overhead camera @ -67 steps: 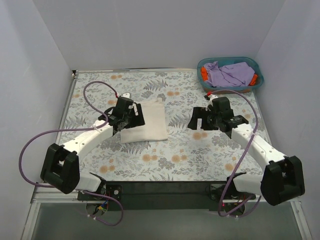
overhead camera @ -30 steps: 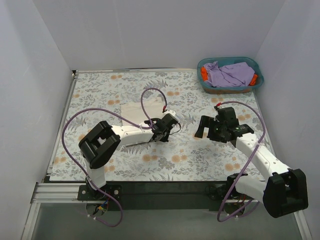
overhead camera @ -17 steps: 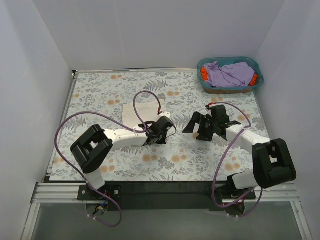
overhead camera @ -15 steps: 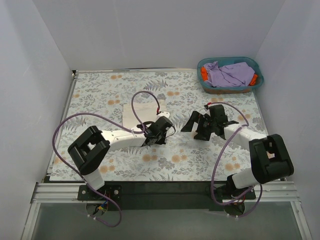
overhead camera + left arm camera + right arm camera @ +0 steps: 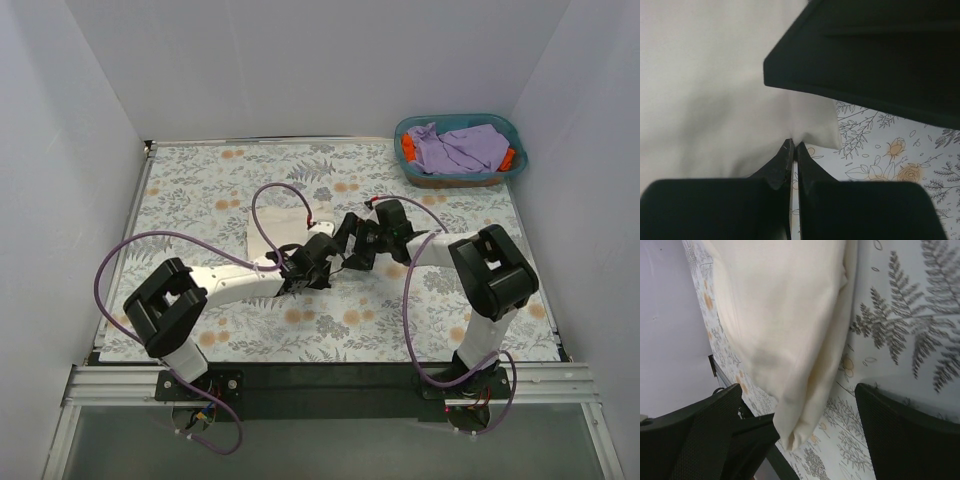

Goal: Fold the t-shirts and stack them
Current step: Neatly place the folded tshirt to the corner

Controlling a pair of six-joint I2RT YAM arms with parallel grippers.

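Observation:
A folded cream t-shirt lies flat at the table's middle. My left gripper is at its near right corner, and in the left wrist view it is shut on the cream cloth's edge. My right gripper has reached in from the right and meets the left one there. In the right wrist view it is open, its fingers straddling the shirt's folded corner. A lavender t-shirt and an orange-red one lie in the teal basket.
The teal basket stands at the far right corner. White walls close in the floral tablecloth on three sides. Purple cables loop over the shirt and beside both arms.
My left gripper swung from the shirt's left side to its near right corner and shut on the cloth. The right arm swept left until its open fingers straddle that corner.

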